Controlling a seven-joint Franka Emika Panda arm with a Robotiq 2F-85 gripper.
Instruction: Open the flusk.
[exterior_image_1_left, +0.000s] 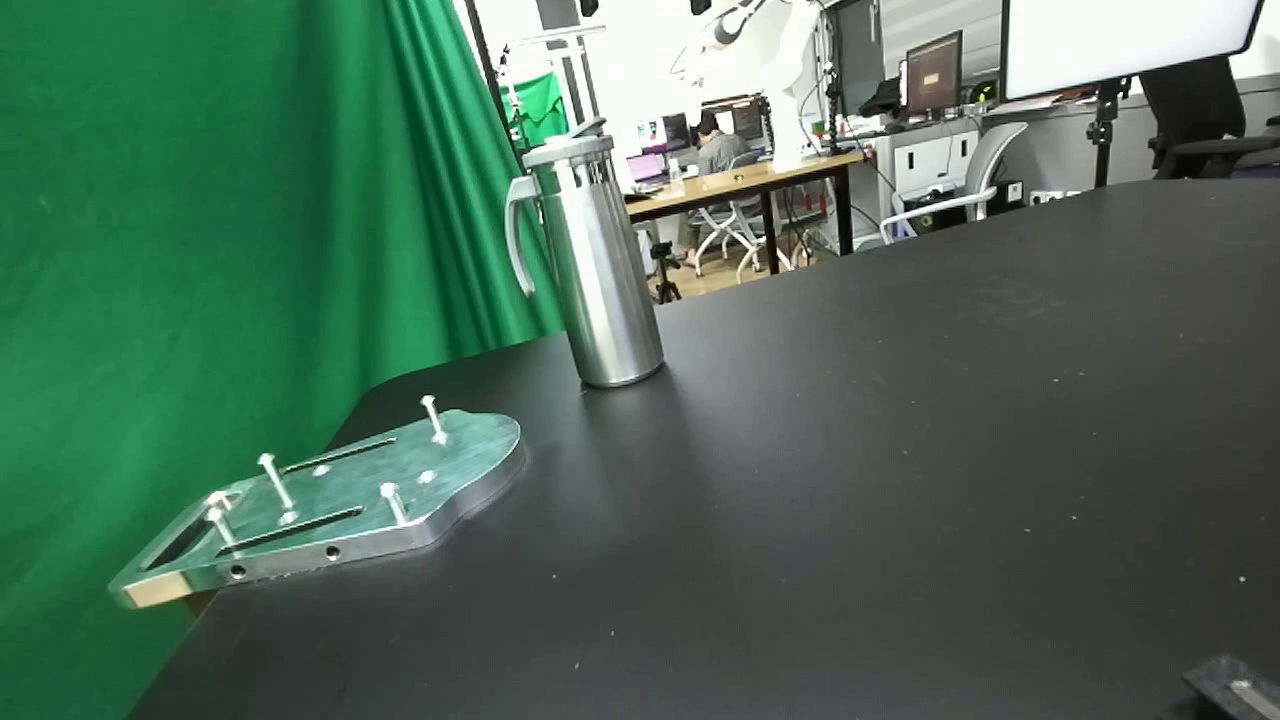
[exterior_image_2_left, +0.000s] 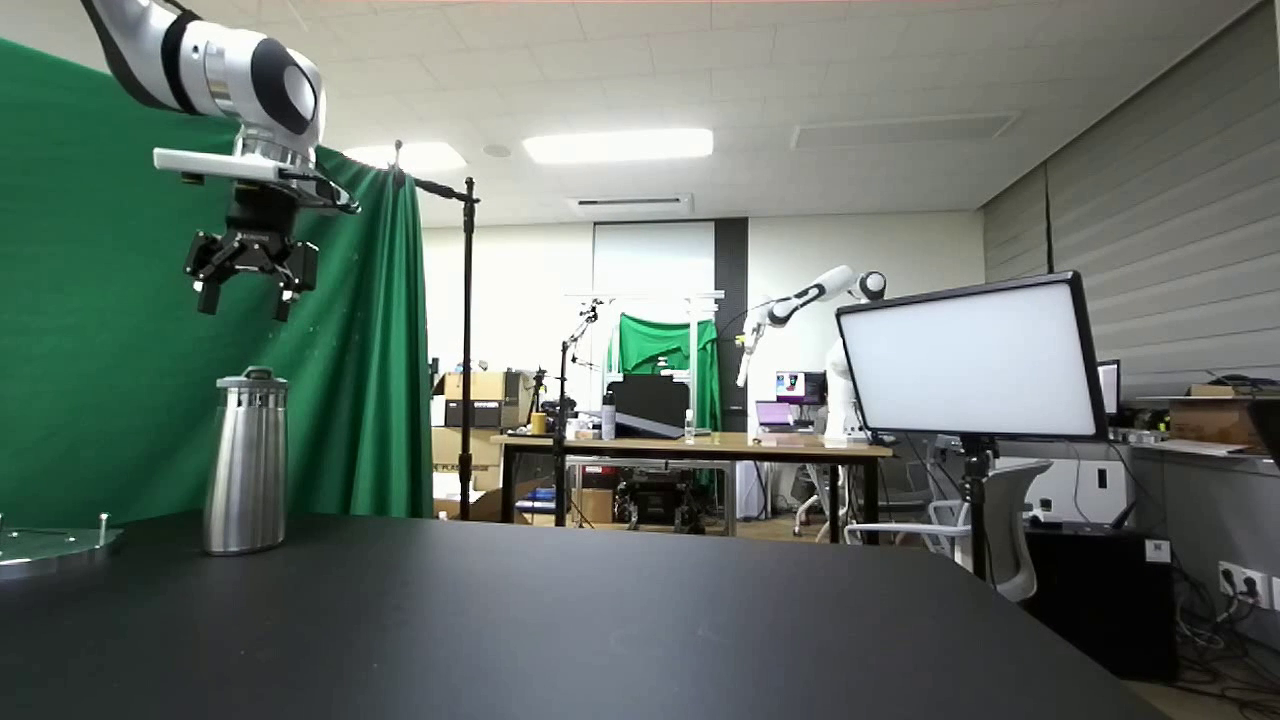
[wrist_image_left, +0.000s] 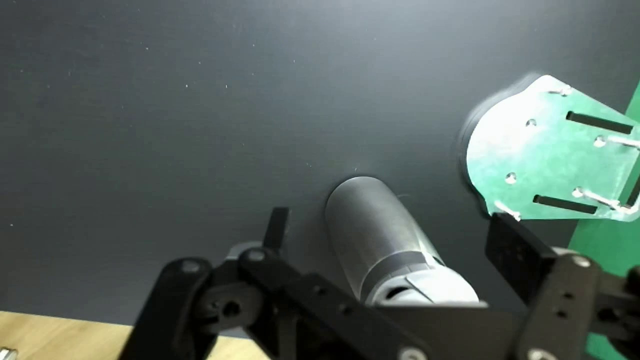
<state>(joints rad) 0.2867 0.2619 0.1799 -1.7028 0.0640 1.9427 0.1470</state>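
Gripper (exterior_image_2_left: 246, 303), jaws apart, above lidded flusk (exterior_image_2_left: 247, 470); part-cropped plate (exterior_image_2_left: 55, 558) seemingly near

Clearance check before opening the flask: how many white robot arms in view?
2 in an exterior view: the near arm, its open gripper above the flask, and the far arm on the wooden table behind. More may hide behind the green curtain.

A black table (exterior_image_1_left: 850, 480) spreads beneath the gripper (exterior_image_2_left: 245, 303), pale specks (exterior_image_1_left: 1242, 579) dotting its surface. Below the gripper a steel flask (exterior_image_2_left: 246, 470) stands upright; off to the gripper's side lies a flat plate (wrist_image_left: 550, 160) with pegs (exterior_image_1_left: 277, 485), one end jutting past the table's edge.
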